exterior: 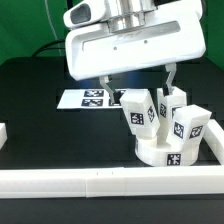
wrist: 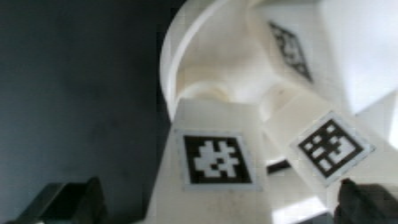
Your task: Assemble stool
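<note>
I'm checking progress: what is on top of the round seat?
Three tagged legs stand on the seat, fanned slightly apart. Their lower ends and the sockets are covered, so how deeply they sit cannot be seen. The open gripper hovers above them.

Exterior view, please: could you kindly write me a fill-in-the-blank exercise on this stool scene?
The chunky white plastic block legs stand in the round white ribbed disc seat, pointing ____.
The gripper above them is ____.
The thin flat white marker board lies on the ____ table.
Missing: upward; open; black.
</note>
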### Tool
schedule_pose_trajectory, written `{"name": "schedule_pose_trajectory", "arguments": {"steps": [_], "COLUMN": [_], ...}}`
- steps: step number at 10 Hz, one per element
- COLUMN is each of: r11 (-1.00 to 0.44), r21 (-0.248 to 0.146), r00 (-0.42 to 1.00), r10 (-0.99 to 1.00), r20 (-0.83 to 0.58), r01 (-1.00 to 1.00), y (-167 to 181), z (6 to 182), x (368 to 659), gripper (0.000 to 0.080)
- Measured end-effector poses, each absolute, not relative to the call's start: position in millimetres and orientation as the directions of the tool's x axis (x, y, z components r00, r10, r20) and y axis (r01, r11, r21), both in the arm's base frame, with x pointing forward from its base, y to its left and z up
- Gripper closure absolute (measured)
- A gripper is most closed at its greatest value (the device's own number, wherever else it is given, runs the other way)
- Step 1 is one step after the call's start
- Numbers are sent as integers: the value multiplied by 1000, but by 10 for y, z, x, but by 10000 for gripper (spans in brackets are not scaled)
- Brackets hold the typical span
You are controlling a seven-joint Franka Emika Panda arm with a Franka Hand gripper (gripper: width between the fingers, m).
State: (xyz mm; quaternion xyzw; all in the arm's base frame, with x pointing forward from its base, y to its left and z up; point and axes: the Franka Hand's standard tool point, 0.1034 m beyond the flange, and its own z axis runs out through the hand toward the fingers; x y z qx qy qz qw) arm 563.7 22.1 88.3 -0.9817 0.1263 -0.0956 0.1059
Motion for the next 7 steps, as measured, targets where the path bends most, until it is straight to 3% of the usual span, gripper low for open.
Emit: {"name": "schedule_pose_trajectory", "arguments": {"steps": [3,6,7], "r11": [-942,-951,-965], "r21": [-263,-259,-253], "r00": [976,982,994], "r10": [-219,-184,-92], "r20": [19,38,62], "r01": [-206,-168,-74], "y": [215,209,188], "z": [888,879,875], "x": [5633,5645,5650], "gripper": [150,150,150]}}
